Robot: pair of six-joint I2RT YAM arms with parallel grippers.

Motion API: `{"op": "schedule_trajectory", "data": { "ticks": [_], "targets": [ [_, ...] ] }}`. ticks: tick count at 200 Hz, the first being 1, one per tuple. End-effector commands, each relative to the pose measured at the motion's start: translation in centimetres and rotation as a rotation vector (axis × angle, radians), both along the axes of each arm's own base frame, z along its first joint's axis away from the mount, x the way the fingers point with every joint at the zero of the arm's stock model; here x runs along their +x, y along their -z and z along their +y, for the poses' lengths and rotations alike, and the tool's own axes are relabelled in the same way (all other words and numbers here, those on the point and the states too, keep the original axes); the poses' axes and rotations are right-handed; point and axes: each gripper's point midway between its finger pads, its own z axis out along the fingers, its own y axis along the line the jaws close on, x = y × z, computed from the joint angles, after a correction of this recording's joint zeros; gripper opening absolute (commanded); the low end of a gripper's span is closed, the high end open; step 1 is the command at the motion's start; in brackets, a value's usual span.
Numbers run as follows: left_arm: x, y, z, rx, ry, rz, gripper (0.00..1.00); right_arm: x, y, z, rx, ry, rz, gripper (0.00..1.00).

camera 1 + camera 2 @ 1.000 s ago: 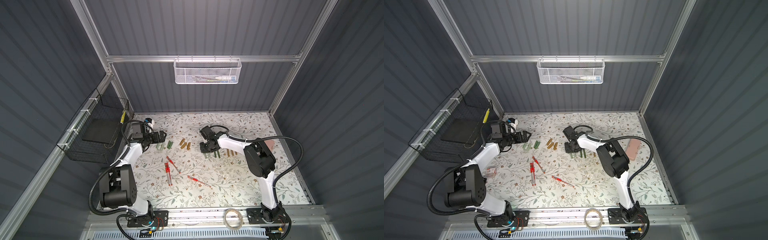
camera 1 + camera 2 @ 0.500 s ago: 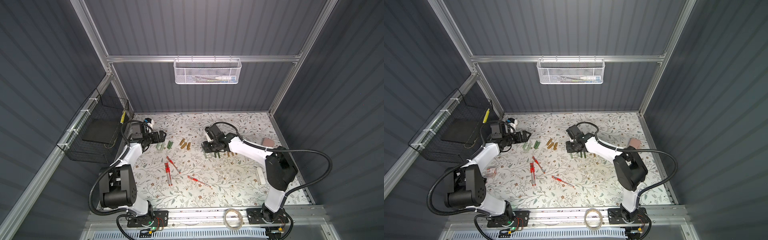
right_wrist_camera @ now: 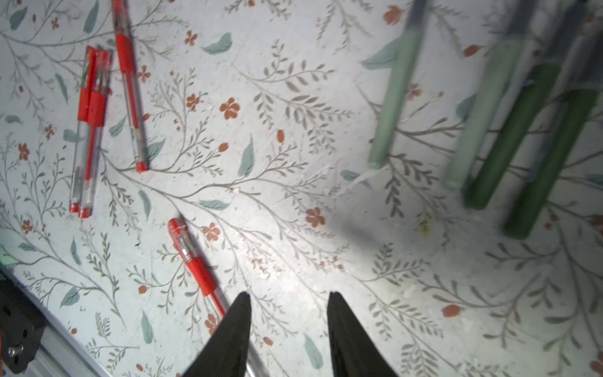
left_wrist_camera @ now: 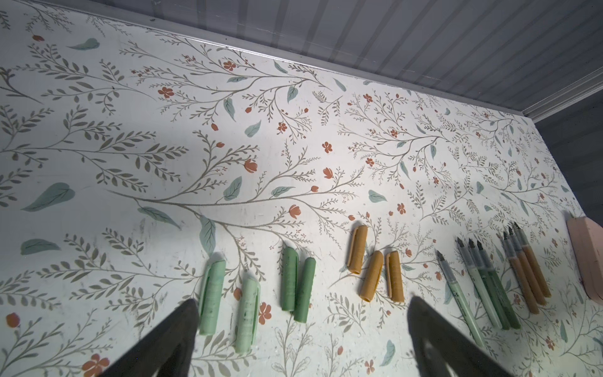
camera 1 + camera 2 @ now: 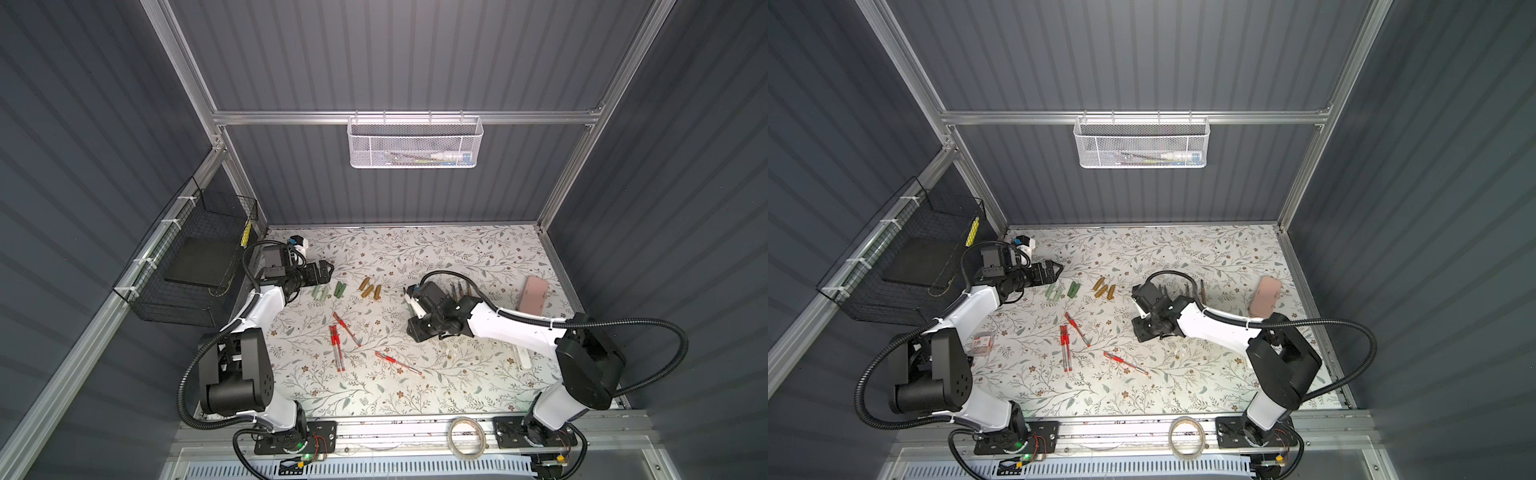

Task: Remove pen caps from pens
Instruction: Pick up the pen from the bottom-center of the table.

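Flowery desk (image 5: 415, 257) below. Left end effector (image 5: 329, 268) is wide open, green caps (image 4: 289, 277) just ahead. Right end effector (image 3: 288, 293) is open, empty, red pen (image 3: 192, 258) beside it.

table (image 5: 415, 249): floral top | far row: four green caps (image 4: 289, 277), three gold-brown caps (image 4: 372, 275), four green pens (image 4: 492, 287), three gold-brown pens (image 4: 530, 277), pink case (image 5: 533, 293) | middle: four red pens (image 3: 130, 85) | right side: white bar (image 5: 524, 359)
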Motion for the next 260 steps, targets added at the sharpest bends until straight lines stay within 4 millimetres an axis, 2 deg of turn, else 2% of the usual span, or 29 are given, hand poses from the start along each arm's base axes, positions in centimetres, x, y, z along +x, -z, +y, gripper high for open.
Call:
{"op": "schedule_trajectory", "data": {
  "ticks": [1,42,90,158,207,260],
  "targets": [
    [0.0,0.5,0.0,-0.025,0.003,0.017,1.00,-2.5,0.7,0.6,-0.039,-0.105,0.000,0.44],
    [0.2,0.5,-0.1,-0.031,0.004,0.021,1.00,-4.2,2.4,0.9,-0.121,-0.218,-0.020,0.43],
    [0.1,0.5,-0.1,-0.027,0.006,0.021,1.00,-6.3,4.1,1.2,-0.189,-0.358,0.065,0.43],
    [-0.1,0.1,0.0,-0.021,0.006,0.007,1.00,-7.6,5.5,2.2,-0.201,-0.445,0.130,0.41],
    [0.0,-0.1,0.1,-0.027,0.002,0.007,1.00,-7.2,7.0,2.1,-0.272,-0.462,0.128,0.36],
    [-0.2,-0.3,-0.2,-0.049,0.017,0.000,1.00,-6.5,8.2,0.9,-0.341,-0.457,0.098,0.19]
  ]
}}
